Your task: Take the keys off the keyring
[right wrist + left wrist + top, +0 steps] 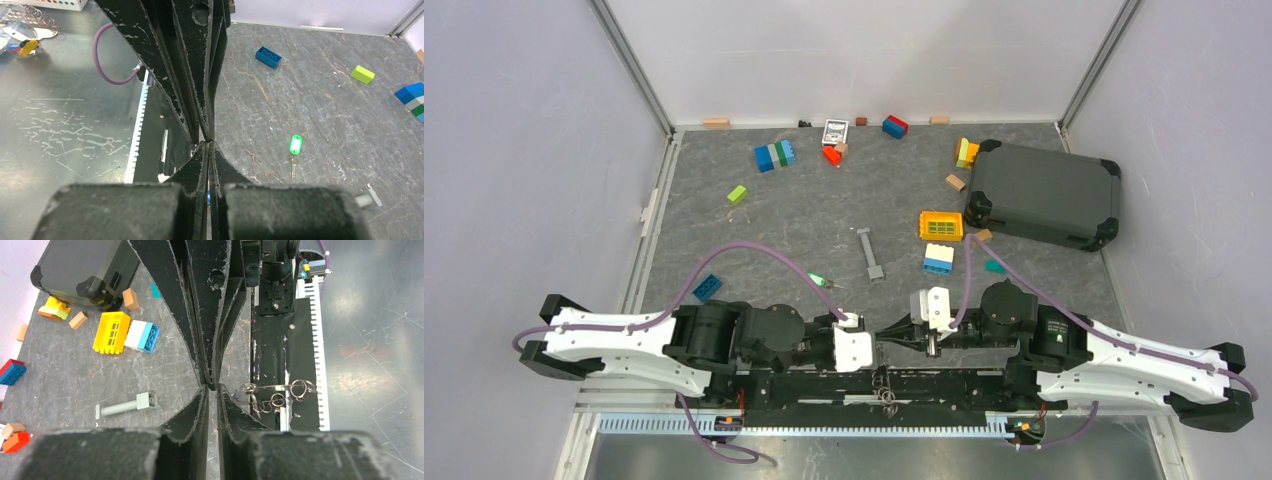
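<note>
Jaws of left gripper (212,388) barely apart; those of right gripper (207,143) closed.

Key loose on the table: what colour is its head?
Bright green; the key shows best in the right wrist view.

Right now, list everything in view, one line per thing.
green-headed key: one, green and silver, on the table ahead of the left arm
keyring: silver wire loops, held up in the air at the pincer tips
silver keys: count unclear, with the keyring
grey bar: one, mid-table
yellow grid block: one, beside the case
white-and-blue brick: one, just nearer than the grid block
dark case: one, far right
blue brick: one, near left
lime brick: one, far left
other bricks and blocks: several, mixed colours, far side
left pincer: black, tip to tip with the right one
right pincer: black, shut
</note>
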{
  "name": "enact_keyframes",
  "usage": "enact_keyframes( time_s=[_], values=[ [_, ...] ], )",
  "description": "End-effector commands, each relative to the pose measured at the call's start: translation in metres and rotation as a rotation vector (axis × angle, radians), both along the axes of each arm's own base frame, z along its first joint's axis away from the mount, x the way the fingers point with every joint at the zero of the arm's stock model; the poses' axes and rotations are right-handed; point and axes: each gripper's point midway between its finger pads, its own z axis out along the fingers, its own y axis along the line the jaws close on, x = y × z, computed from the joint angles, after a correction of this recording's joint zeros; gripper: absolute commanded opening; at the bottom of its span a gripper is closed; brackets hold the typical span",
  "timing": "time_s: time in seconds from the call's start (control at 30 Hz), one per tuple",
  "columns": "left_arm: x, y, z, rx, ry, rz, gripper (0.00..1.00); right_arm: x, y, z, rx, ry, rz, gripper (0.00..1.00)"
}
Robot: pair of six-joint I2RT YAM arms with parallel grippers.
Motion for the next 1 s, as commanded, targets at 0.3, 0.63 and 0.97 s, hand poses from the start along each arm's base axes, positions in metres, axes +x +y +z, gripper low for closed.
enact_keyframes(
  time_s=[0.3, 0.63, 0.97],
  values=[
    [0.023, 0.012, 0.018, -0.143, 0.054, 0.182, 0.19, 0.013, -0.003, 0.017, 0.074, -0.01, -0.082, 0.0],
    [0.025, 0.009, 0.016, -0.156, 0.069, 0.203, 0.24, 0.03, -0.005, 0.01, 0.057, 0.019, -0.192, 0.0],
    [0.041, -0.016, -0.072, -0.184, 0.349, 0.36, 0.41, 0.123, -0.082, -0.136, -0.29, 0.415, -0.905, 0.32]
  ],
)
